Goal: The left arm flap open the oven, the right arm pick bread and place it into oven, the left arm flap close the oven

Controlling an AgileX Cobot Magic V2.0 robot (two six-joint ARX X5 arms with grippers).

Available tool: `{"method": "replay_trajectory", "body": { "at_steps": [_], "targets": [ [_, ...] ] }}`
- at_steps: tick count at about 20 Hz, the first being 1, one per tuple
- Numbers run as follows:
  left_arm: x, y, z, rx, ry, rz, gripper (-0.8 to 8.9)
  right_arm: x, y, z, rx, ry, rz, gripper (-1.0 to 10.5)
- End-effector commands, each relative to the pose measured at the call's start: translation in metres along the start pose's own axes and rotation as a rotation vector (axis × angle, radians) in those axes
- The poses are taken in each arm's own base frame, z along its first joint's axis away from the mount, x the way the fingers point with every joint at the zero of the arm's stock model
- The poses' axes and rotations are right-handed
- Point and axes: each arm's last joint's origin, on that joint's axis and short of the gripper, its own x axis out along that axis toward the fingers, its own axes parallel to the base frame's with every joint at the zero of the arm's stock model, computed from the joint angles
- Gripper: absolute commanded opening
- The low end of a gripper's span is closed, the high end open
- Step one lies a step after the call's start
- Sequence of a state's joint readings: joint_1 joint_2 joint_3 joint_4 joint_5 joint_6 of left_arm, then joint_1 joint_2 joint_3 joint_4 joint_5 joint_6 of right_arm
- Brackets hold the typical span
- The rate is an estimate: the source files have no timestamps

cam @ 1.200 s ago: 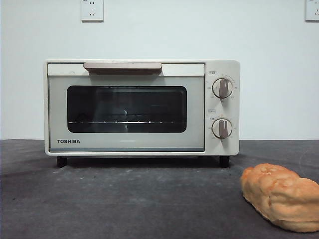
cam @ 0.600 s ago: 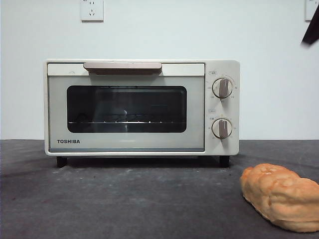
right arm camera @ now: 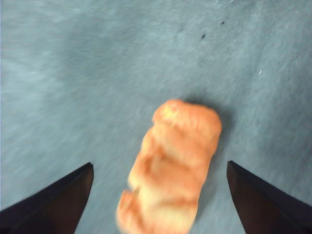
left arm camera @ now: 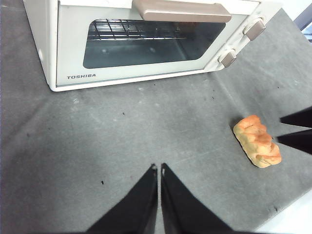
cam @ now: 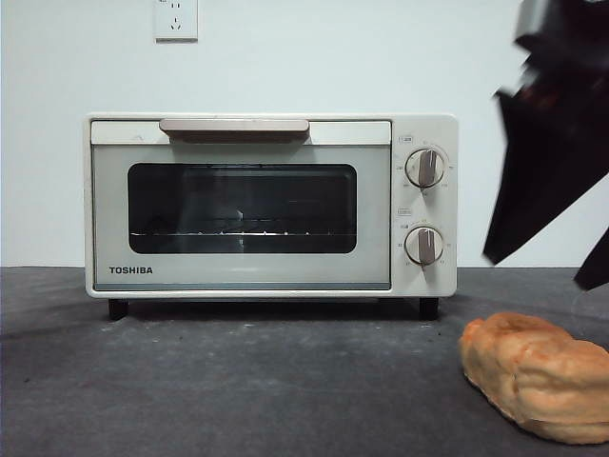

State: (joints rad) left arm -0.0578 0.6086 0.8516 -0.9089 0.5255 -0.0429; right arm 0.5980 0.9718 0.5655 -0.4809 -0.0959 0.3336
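The cream TOSHIBA oven (cam: 271, 205) stands at the back of the table with its glass door shut and its beige handle (cam: 234, 127) at the top. The golden bread (cam: 538, 376) lies on the grey mat to the oven's front right. My right gripper (cam: 538, 271) hangs big and dark just above the bread. In the right wrist view this gripper (right arm camera: 159, 165) is open, one jaw on each side of the bread (right arm camera: 170, 163), not touching it. My left gripper (left arm camera: 157, 167) is shut and holds nothing, hovering over bare mat in front of the oven (left arm camera: 146, 44).
Two round knobs (cam: 424, 168) sit on the oven's right panel. A wall socket (cam: 176, 19) is above the oven. In the left wrist view the mat's edge (left arm camera: 292, 222) shows in the lower right corner, and the right gripper's tips (left arm camera: 280, 129) show beside the bread.
The right arm has come down from the top right corner, from a small black tip to a large dark shape over the bread. Oven and bread have stayed put.
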Motion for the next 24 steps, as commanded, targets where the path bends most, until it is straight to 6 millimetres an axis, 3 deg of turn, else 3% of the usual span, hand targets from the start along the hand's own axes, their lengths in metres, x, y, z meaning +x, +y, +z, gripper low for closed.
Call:
{"method": "replay_trajectory", "body": {
  "at_steps": [1,7,11,13,16,20,24],
  "targets": [
    [-0.003,-0.002,0.005,0.023,-0.021,-0.007,0.17,0.016,0.003,0.001,0.015,0.001,-0.053,4.4],
    [-0.003,-0.002,0.005,0.023,-0.021,-0.007,0.17,0.046,0.005,0.001,0.013,0.058,-0.095,4.4],
    [-0.003,-0.002,0.005,0.023,-0.021,-0.007,0.17,0.057,0.003,-0.003,0.014,0.106,-0.122,4.3],
    [-0.003,-0.003,0.005,0.023,-0.021,-0.007,0.17,0.058,0.002,-0.003,0.014,0.116,-0.123,3.8],
    [-0.003,-0.003,0.005,0.023,-0.021,-0.007,0.17,0.058,0.002,-0.005,0.014,0.133,-0.118,2.1],
    [-0.003,-0.003,0.006,0.023,-0.026,-0.006,0.17,0.056,0.003,-0.004,0.014,0.125,-0.106,1.9],
    [-0.001,-0.002,0.012,0.012,-0.061,-0.015,0.17,0.041,0.007,0.004,0.012,0.06,-0.077,1.9]
  ]
}}
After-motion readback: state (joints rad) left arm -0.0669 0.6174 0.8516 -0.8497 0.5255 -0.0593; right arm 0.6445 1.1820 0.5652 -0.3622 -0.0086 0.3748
